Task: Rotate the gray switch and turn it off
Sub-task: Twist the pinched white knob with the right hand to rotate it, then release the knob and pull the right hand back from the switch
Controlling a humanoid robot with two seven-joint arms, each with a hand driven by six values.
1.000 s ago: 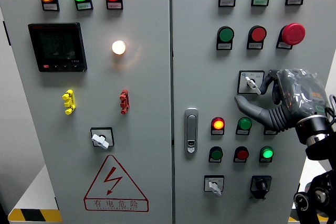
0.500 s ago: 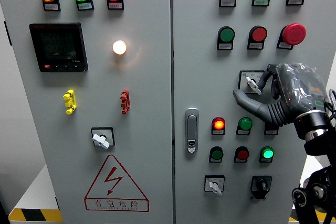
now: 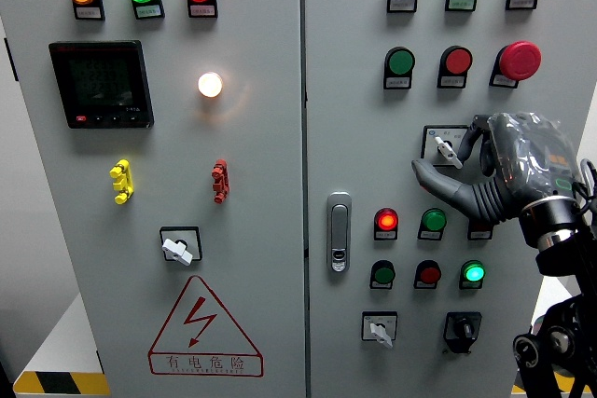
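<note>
Looking at the right-hand cabinet door (image 3: pixel 354 72), the gray switch (image 3: pixel 447 149) sits on its square plate about halfway up, over toward the 3 o'clock side of the panel. Its little lever runs on a diagonal, long axis roughly from 10 to 4 o'clock, with the pale pointed end aimed down toward 4 or 5 o'clock.

The right robot hand (image 3: pixel 508 170) comes in from the right edge and is parked right at the switch. Thumb (image 3: pixel 438 177) sticks out toward 9 o'clock just under the plate, and the curled fingers (image 3: pixel 480 137) hook in at the plate's 3 o'clock edge. Fingers are bent inward, not spread, but whether they actually pinch the lever I honestly can't tell, since the knuckles cover that bit.

Below the thumb, toward 7 o'clock, there's a lit red lamp (image 3: pixel 386 221), with a green button (image 3: pixel 433 221) next to it. A red mushroom button (image 3: pixel 520 61) sits up at 12 o'clock from the hand. A similar rotary switch (image 3: pixel 177 247) sits on the left door.
</note>
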